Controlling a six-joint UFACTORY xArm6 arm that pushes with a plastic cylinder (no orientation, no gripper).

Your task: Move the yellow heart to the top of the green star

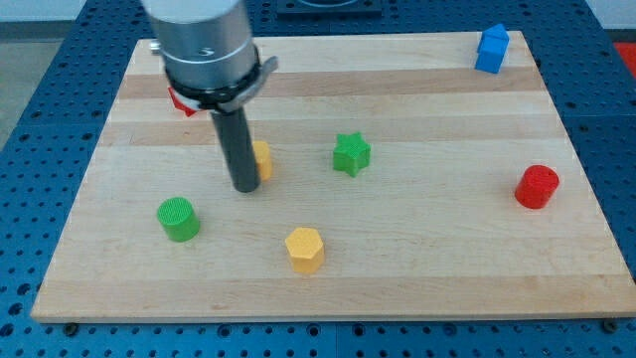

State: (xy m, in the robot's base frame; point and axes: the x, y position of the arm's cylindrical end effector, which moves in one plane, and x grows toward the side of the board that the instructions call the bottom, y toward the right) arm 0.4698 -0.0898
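The yellow heart lies on the wooden board, left of centre, mostly hidden behind my rod. My tip rests on the board just left of and slightly below the heart, touching or nearly touching it. The green star lies to the heart's right, about a block's width of bare board between them, at nearly the same height in the view.
A green cylinder sits at lower left. A yellow hexagon sits below centre. A red cylinder is at the right. A blue block is at the top right corner. A red block peeks out behind the arm at upper left.
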